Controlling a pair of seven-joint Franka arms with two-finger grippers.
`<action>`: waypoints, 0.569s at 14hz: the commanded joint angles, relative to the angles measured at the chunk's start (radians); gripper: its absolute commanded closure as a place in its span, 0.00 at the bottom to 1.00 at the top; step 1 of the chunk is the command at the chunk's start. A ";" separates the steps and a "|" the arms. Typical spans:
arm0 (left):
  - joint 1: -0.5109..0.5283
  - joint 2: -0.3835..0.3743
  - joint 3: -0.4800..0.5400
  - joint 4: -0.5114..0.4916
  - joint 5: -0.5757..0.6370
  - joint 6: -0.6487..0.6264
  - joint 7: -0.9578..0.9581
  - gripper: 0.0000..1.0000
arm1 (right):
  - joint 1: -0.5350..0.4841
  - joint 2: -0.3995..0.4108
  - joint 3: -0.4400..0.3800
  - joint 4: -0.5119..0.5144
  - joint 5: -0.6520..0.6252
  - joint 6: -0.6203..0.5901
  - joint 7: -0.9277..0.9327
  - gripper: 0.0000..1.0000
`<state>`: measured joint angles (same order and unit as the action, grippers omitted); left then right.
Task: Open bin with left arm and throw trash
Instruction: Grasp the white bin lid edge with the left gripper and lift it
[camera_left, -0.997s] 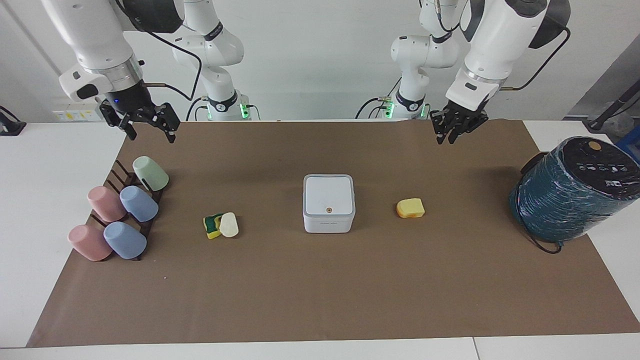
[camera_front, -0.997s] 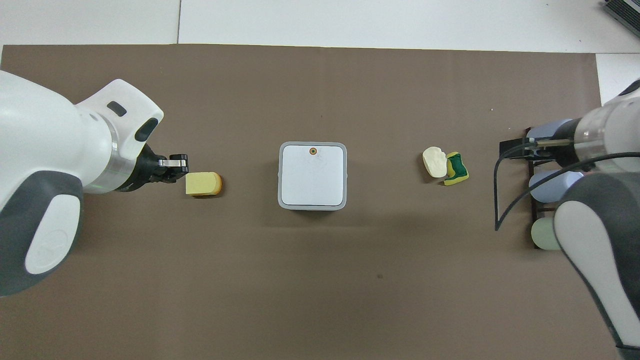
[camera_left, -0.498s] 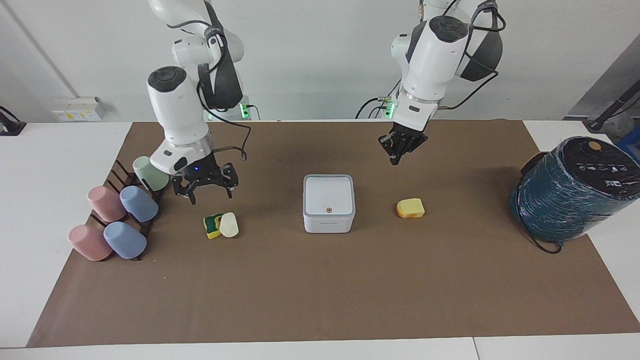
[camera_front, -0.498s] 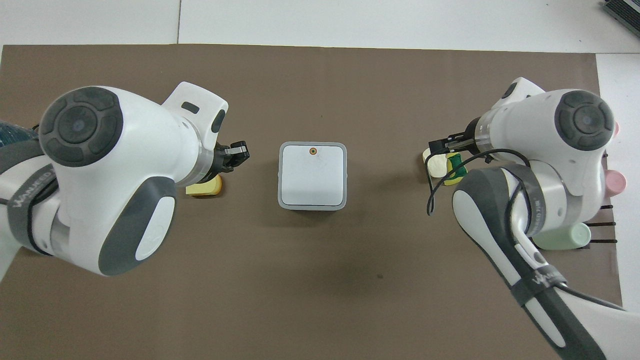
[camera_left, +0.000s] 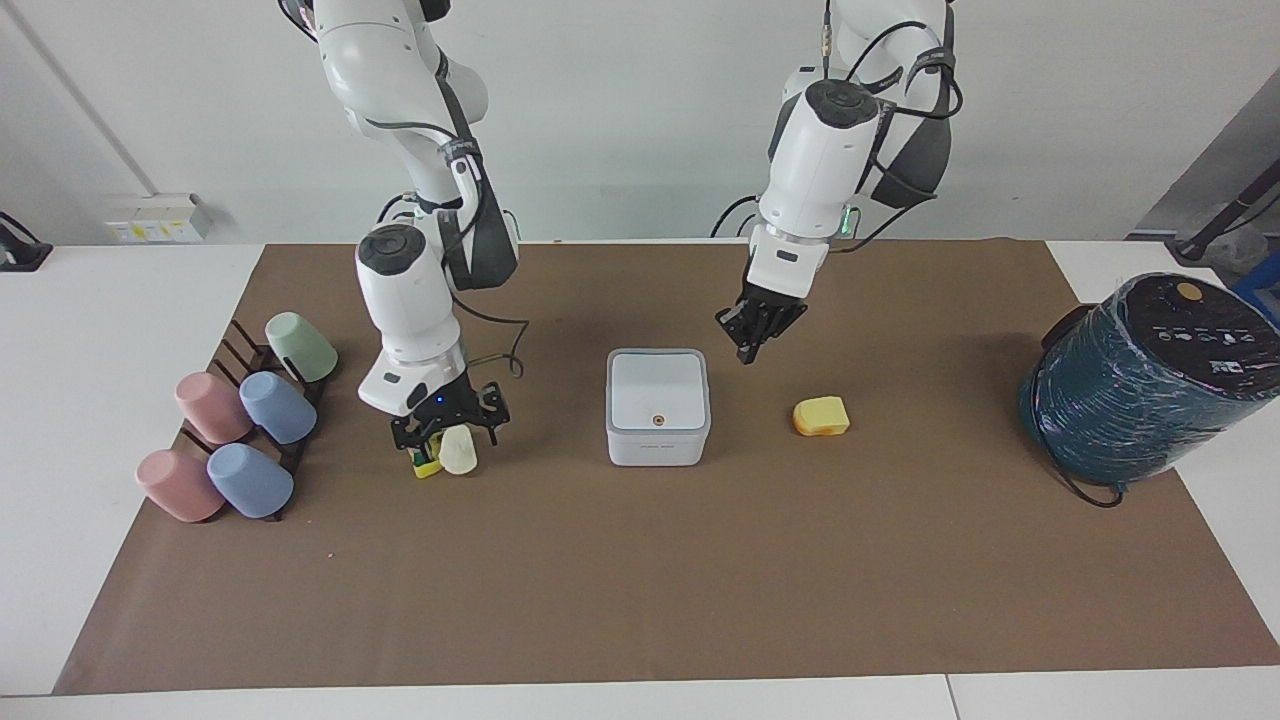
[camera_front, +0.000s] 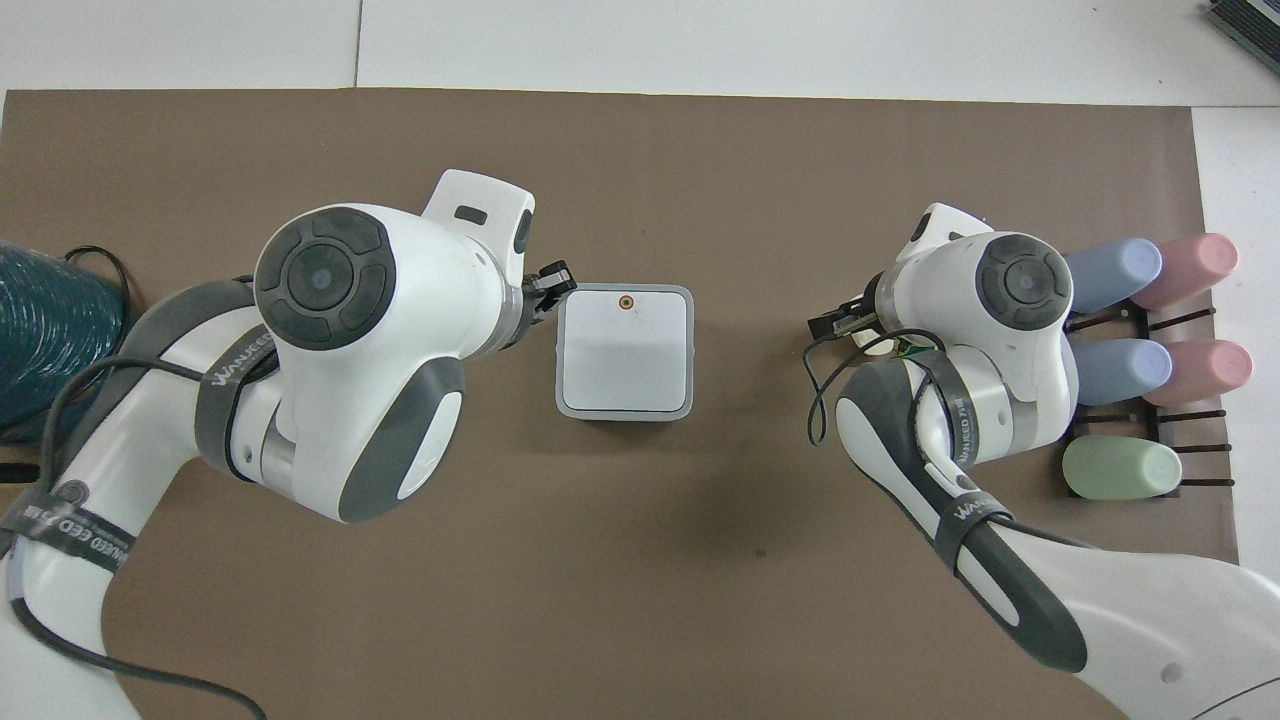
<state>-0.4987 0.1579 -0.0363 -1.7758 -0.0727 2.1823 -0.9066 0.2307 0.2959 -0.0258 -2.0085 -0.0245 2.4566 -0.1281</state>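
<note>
The white bin (camera_left: 658, 405) (camera_front: 625, 350) stands mid-mat with its grey-rimmed lid down. My left gripper (camera_left: 746, 352) (camera_front: 558, 280) is shut and empty, hanging over the mat just beside the bin's edge on the left arm's side. A yellow-orange foam chunk (camera_left: 821, 417) lies farther toward that end; the left arm covers it in the overhead view. My right gripper (camera_left: 447, 432) is open and low over the yellow-and-green sponge (camera_left: 425, 466) and the cream-white lump (camera_left: 461, 455), its fingers straddling them. In the overhead view the right arm hides most of both scraps.
A dark rack with several pastel cups (camera_left: 240, 430) (camera_front: 1130, 340) sits at the right arm's end. A big dark-teal wrapped cylinder (camera_left: 1150, 375) (camera_front: 40, 330) stands at the left arm's end. Brown paper (camera_left: 640, 600) covers the table.
Both arms swung in and came down. The left gripper moved over to the bin's edge. The right gripper dropped from beside the cups onto the sponge and lump.
</note>
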 joint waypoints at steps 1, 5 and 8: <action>-0.023 0.009 0.015 -0.014 -0.030 0.062 -0.026 1.00 | -0.002 -0.035 -0.003 -0.074 -0.009 0.057 -0.028 0.00; -0.054 0.029 0.015 -0.045 -0.064 0.139 -0.069 1.00 | -0.007 -0.031 -0.005 -0.090 -0.026 0.065 -0.027 0.33; -0.077 0.058 0.015 -0.047 -0.073 0.157 -0.089 1.00 | -0.007 -0.024 -0.005 -0.095 -0.028 0.096 0.002 1.00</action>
<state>-0.5510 0.2064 -0.0366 -1.8052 -0.1252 2.2999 -0.9774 0.2298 0.2935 -0.0321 -2.0675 -0.0328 2.5114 -0.1312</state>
